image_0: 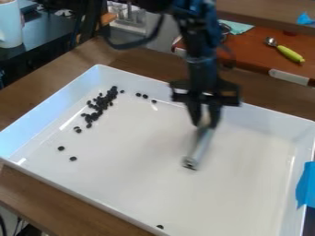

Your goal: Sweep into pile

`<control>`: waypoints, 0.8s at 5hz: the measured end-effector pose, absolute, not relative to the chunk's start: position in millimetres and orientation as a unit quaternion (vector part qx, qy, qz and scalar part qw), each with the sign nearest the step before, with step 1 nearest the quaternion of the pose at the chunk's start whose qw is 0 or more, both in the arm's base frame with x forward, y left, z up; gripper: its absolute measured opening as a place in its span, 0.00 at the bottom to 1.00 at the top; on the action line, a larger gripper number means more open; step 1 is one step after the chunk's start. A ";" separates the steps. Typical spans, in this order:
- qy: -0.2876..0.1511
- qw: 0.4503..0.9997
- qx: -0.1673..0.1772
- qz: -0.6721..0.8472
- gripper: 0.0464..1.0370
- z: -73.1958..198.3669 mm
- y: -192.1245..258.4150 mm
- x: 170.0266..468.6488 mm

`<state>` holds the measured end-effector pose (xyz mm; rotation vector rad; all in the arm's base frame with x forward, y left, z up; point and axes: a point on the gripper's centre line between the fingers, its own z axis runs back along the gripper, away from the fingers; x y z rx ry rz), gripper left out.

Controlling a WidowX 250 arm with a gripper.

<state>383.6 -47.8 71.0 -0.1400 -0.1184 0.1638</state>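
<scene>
One black bead (160, 227) lies alone just beside the near wall of the white tray (135, 186). It is well apart from the rest, so the next sweep would do well to start behind it and draw it away from that wall toward the others. Farther in, on the left, two loose beads (73, 158) sit short of the main cluster (98, 107), and want only a short, slow push.

Toward the middle of the tray is the grey stick (201, 146), tilted, its long axis running from the gripper (205, 122) down toward the camera and slightly left. Its free end points at the tray floor; whether it touches, I cannot tell. The gripper's fingers are a little apart, closed on the stick's upper end.

To gather well, keep that end low and light, with the stick's side facing the beads; pressed hard or moved fast, it may scatter them. Beyond, near the far wall, a short row of beads (145, 96) could be nudged left into the cluster.
</scene>
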 end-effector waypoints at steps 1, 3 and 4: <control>-0.050 0.993 -0.060 0.092 0.28 71.2 -5.7 379.4; -0.055 0.992 -0.029 0.105 0.28 75.4 51.1 378.6; -0.070 0.992 -0.018 0.100 0.28 74.0 73.7 390.0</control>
